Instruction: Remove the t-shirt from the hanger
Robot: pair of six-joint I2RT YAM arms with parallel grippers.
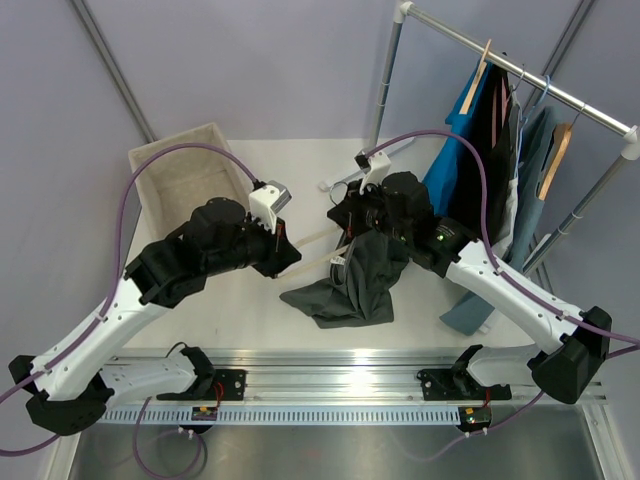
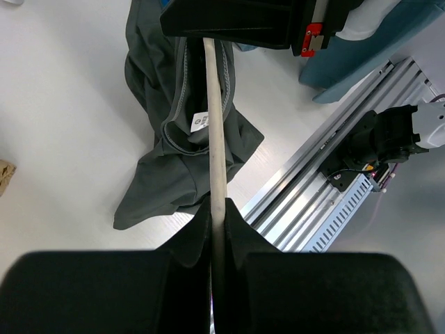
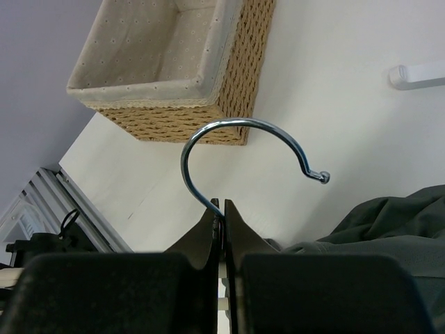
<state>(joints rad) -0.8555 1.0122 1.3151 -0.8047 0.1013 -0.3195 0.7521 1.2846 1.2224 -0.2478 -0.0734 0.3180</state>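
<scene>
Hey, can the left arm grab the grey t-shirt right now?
Probably not yet. The left claw is shut on the wooden bar of the hanger, so it is busy. The t-shirt hangs further along that bar with nothing between; the claw would have to let go first.

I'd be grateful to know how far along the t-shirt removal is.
Done: one wooden arm of the hanger is bare. In hand: left gripper shut on that arm, right gripper shut at the hook. Left: the t-shirt hangs around the hanger by its collar and needs pulling free.
</scene>
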